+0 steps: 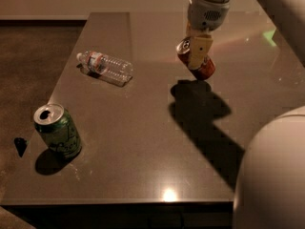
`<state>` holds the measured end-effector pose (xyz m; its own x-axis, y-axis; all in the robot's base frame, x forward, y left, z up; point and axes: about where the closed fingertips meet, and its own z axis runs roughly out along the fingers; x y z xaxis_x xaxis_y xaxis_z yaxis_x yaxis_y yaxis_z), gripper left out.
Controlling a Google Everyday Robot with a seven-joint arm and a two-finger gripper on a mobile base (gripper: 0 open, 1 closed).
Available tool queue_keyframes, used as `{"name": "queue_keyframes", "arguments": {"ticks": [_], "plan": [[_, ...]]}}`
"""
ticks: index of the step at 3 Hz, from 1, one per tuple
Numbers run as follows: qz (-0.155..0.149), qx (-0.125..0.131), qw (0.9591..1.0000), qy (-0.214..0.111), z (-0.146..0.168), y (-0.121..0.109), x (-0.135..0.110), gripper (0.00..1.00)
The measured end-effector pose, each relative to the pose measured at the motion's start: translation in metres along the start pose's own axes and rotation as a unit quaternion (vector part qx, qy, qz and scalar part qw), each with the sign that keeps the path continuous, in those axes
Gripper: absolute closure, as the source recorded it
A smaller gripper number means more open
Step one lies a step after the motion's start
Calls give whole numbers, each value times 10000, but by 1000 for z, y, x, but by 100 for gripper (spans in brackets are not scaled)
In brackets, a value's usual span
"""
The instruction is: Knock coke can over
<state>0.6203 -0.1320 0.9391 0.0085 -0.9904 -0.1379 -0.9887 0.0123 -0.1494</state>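
The gripper [194, 56] hangs over the far half of the desk [143, 142], right of the middle, and it straddles the coke can [206, 68]. One pale finger [200, 49] lies across the can's near side, and the other is mostly hidden behind it. The fingers appear to be opening around the can's body, about mid-height. The coke can is tilted steeply, with its silver top up and toward the left edge and its base low and to the right. Its lower rim is at or just above the desk where its shadow meets it. Which of the two cannot be told.

A thin aluminium can like this is probably light and stiff enough to push, but it would dent under a hard squeeze. Its smooth wall may slip between the pads. The best hold is probably across the middle of the body, where the fingers already sit. Once laid on its side it would likely roll on the polished top, so it is probably safest released low.

Whether the coke can is open or full cannot be seen. The green can [58, 131] stands upright near the near-left corner, well apart from the coke can. Its top shows a dark opening, but what is inside is hidden. The bottle [106, 68] lies on its side by the left edge in the far half. It is clear and looks mostly empty, though that is uncertain.
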Motion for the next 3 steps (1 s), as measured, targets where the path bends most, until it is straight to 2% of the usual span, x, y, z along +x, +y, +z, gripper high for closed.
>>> {"name": "queue_keyframes", "arguments": {"ticks": [1,2,3], "plan": [[-379,-147,9992,-17,7,14,-4,36],[-783,-282,9965,8,12,25,-8,13],[-1023,-426,9938,5,21,35,-7,0]]}}
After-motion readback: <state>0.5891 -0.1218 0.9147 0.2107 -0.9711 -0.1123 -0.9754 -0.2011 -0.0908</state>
